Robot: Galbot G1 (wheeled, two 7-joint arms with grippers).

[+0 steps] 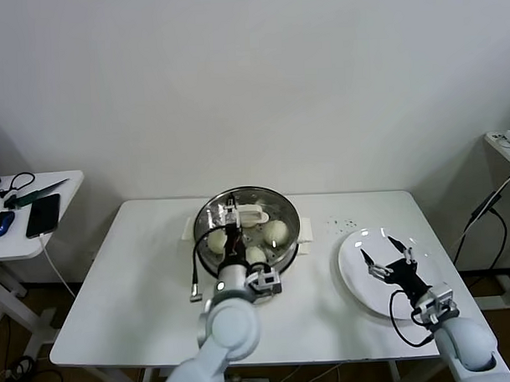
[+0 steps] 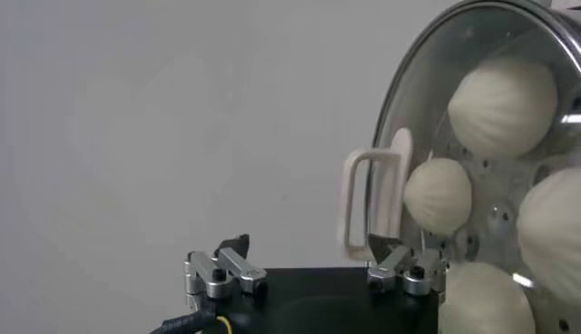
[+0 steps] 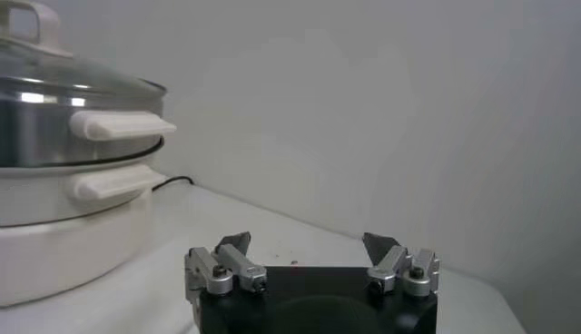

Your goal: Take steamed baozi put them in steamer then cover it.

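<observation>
The glass cover [image 1: 249,215] sits on the steamer [image 1: 292,240] at the centre of the head view, closing in the steamed baozi [image 1: 276,232]; four show through the glass in the left wrist view. The left gripper [image 1: 232,219] hangs over the cover's white handle [image 2: 372,204] with jaws wide, holding nothing, evidently having let go. The right gripper [image 1: 390,255] hovers wide over the white plate [image 1: 352,276] at lower right.
</observation>
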